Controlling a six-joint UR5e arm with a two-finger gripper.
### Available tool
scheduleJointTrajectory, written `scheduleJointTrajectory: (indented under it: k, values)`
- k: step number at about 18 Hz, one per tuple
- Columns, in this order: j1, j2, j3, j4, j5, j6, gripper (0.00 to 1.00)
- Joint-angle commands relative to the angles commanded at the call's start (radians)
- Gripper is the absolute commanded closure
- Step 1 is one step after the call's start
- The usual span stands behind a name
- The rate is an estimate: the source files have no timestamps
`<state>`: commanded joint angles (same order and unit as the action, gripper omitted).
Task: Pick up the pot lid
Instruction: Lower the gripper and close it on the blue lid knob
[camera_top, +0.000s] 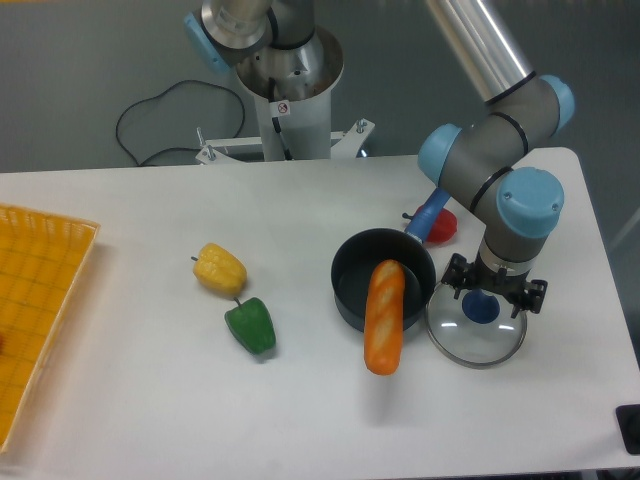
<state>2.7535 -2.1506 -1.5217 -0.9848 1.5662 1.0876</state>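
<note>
One pot lid (466, 338) on the desk (150, 400), approach nearly made, lift not yet done

The clear round lid is laid flat at the right of the view, its dark blue knob (481, 307) uppermost. The fingers (488, 297) are held wide, low over the lid and close to the knob; nothing is seen to be gripped. Whether the knob is properly straddled cannot be told from this angle. What is left, by judgement: a slight lowering, closing on the knob, and raising.

Just beside the lid, a black pot (349, 285) is seen, with a long orange object (383, 330) leaned over its rim; either could be knocked if the lid were drawn that way. Behind are placed a blue item (431, 209) and a red one (442, 227). Well apart, a yellow pepper-like item (219, 270), a green one (251, 327) and an orange-yellow crate (40, 300) can be made out.
</note>
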Motion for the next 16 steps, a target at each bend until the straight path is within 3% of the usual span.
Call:
scheduleJointTrajectory:
  k: [16]
  values:
    - [-0.002,-0.012,-0.005,-0.003,-0.006,-0.014,0.02]
